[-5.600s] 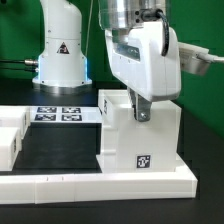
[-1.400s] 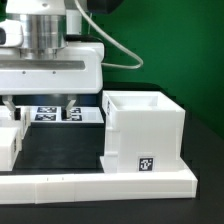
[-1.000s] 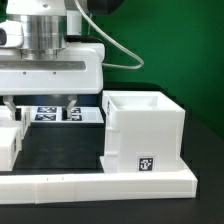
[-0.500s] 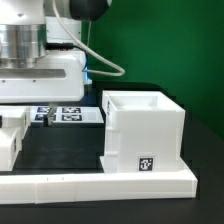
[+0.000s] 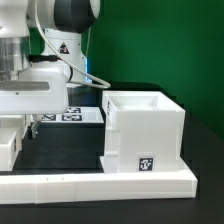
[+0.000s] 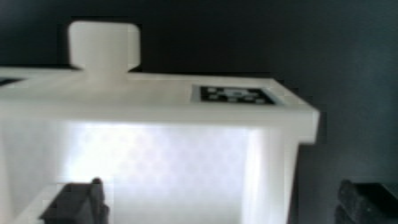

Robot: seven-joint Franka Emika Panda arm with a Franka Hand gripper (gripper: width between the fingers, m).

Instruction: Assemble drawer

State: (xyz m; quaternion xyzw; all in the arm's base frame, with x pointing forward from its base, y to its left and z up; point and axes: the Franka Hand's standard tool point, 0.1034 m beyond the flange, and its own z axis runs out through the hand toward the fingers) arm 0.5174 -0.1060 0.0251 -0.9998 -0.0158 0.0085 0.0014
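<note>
Wrist view shows the drawer (image 6: 178, 150) directly under the gripper (image 6: 219, 203). Its pale open cavity fills most of the space between the two dark fingertips (image 6: 75, 200), which stand spread wide, one inside the cavity and one outside the right side wall, with nothing pinched. The round knob (image 6: 103, 45) and the black-and-white marker (image 6: 237, 95) mark the drawer's front end, and that end points away from the line joining the fingers. The drawer's front-to-back axis therefore runs across the closing direction, so a squeeze would land on the two faces of the right side wall.

In the exterior view the drawer sits at the far left edge, low on the dark table, and the frame cuts off most of it. One finger (image 5: 33, 127) hangs beside it. From here I cannot tell whether the pads touch the wall, though they look just clear of it. The casing (image 5: 150, 125) stands well apart toward the exterior view's right, against the low border wall (image 5: 100, 183), with the marker board (image 5: 68, 115) behind the gap between them.

The next move probably calls for closing on the right side wall and then carrying the drawer toward the exterior view's right to the casing.
</note>
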